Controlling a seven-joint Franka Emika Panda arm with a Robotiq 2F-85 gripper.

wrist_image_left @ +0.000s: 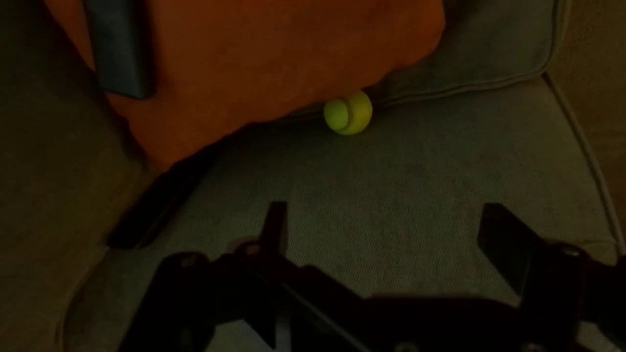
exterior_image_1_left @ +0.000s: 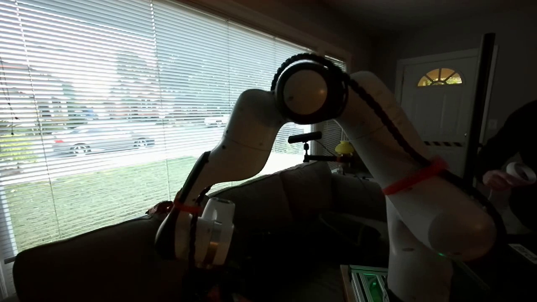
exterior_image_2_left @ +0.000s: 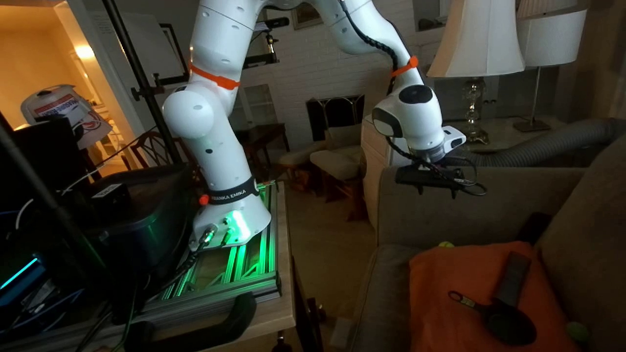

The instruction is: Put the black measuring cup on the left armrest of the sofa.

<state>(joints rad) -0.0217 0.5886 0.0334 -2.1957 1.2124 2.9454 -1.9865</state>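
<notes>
The black measuring cup (exterior_image_2_left: 511, 325) lies on an orange cloth (exterior_image_2_left: 440, 293) on the sofa seat, its looped handle pointing away from the backrest. It is out of the wrist view. The sofa's armrest (exterior_image_2_left: 499, 205) stands at the far end in an exterior view. The sofa's dark backrest (exterior_image_1_left: 96, 260) shows in an exterior view, and its seat (wrist_image_left: 391, 181) fills much of the wrist view. My gripper (exterior_image_2_left: 437, 191) hangs pointing down in front of the armrest. In the wrist view the gripper (wrist_image_left: 384, 222) has its fingers wide apart with nothing between them, above the bare seat.
A dark remote-like object (exterior_image_2_left: 513, 278) lies on the cloth, touching or overlapping the cup; it also shows in the wrist view (wrist_image_left: 120, 49). Another black object (wrist_image_left: 161, 200) sits by the backrest. A yellow-green ball (wrist_image_left: 348, 112) touches the cloth's edge. A grey hose (exterior_image_2_left: 552, 144) runs behind the armrest.
</notes>
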